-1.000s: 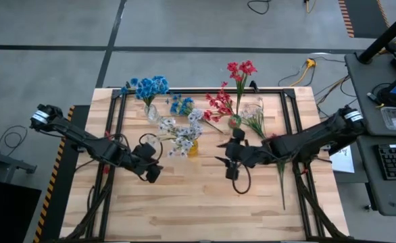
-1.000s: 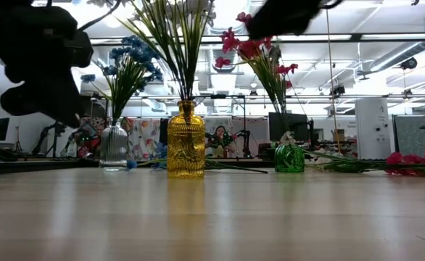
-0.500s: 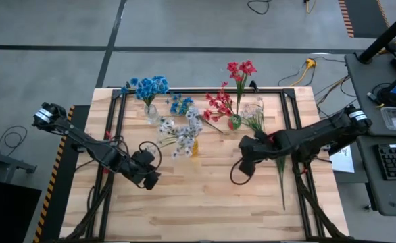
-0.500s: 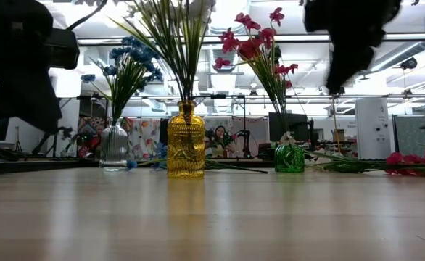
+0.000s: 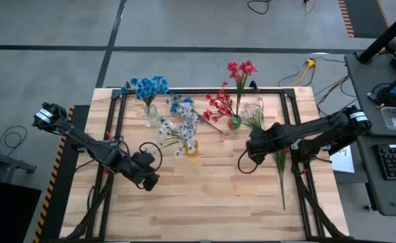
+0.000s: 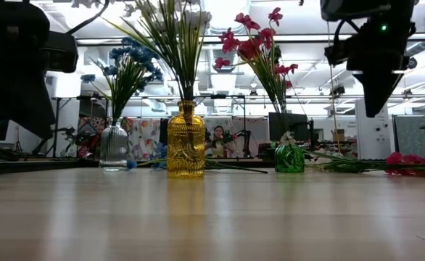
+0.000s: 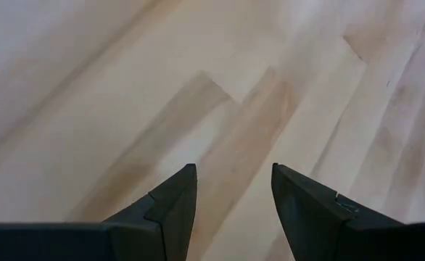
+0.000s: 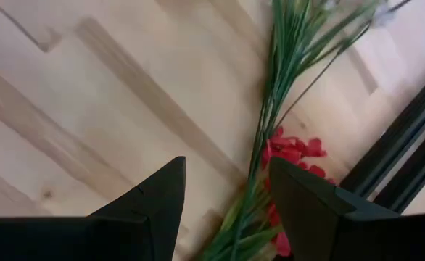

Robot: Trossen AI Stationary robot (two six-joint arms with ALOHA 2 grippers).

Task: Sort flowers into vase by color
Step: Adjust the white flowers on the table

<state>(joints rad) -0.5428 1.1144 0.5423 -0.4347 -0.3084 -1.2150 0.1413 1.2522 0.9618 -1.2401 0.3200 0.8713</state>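
Observation:
Three vases stand at the table's far middle. A clear vase (image 5: 151,113) holds blue flowers (image 5: 150,86), a yellow vase (image 5: 192,148) holds white flowers (image 5: 181,127), and a green vase (image 5: 234,123) holds red flowers (image 5: 230,91). Loose flowers lie on the table's right side, with green stems (image 5: 281,172) and red blossoms (image 8: 294,151). My right gripper (image 5: 251,150) hangs open above the table beside them, pointing steeply down, its fingers (image 8: 227,163) empty. My left gripper (image 5: 151,181) hovers open over bare wood (image 7: 230,174) near the table's left middle.
Black frame rails (image 5: 294,128) run along the table's sides and far edge, one close by the loose flowers (image 8: 397,156). A loose white sprig (image 5: 254,111) lies right of the green vase. Bare wood (image 5: 205,202) fills the near half of the table.
My right gripper has swung from the table's middle, near the yellow vase, toward the right and far side. It has tipped from nearly level to pointing steeply down and now hangs by the loose flowers. It has stayed open. My left gripper has shifted slightly toward the near edge.

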